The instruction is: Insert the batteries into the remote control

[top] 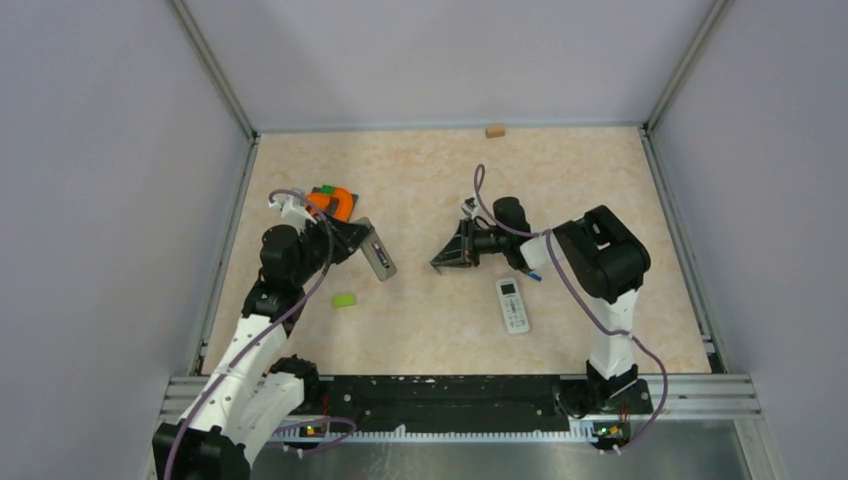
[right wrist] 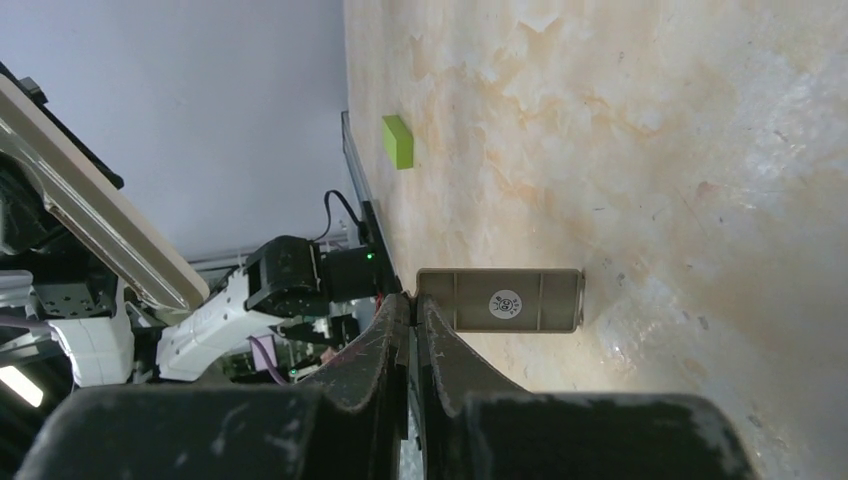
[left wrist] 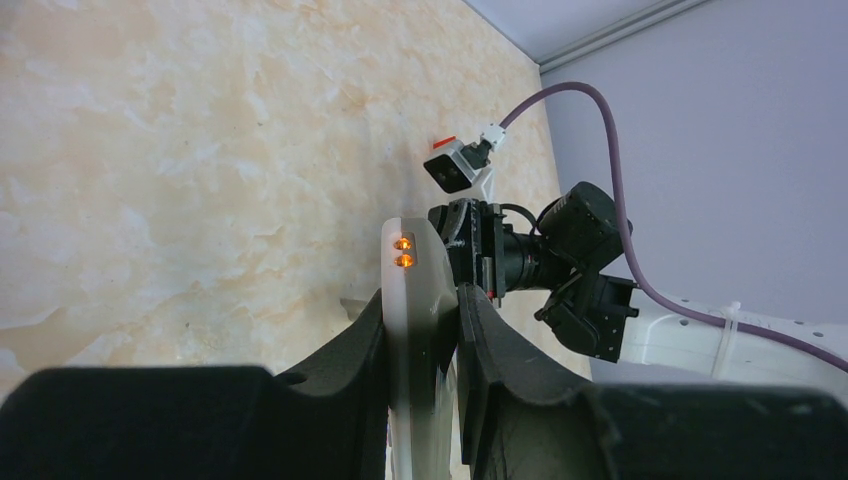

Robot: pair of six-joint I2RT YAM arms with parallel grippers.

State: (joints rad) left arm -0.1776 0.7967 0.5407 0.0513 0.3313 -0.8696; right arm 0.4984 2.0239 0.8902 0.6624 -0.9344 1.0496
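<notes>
Light reads even and diffuse from above. The table (top: 560, 180) is bright, with faint shadows beneath the arms. Some glare I can find, on the table at the right of the right wrist view. In the wrist views, left claw (left wrist: 422, 300) and right claw (right wrist: 412, 305) sit dark, softly blurred near the lens.

I see a beige, marbled table (top: 440, 170). The left claw (left wrist: 420, 298) and right claw (right wrist: 412, 302) are black. The held remote (left wrist: 405, 275) is pale grey, the lying remote (top: 513, 305) white, and the block (top: 344, 300) lime green.
</notes>
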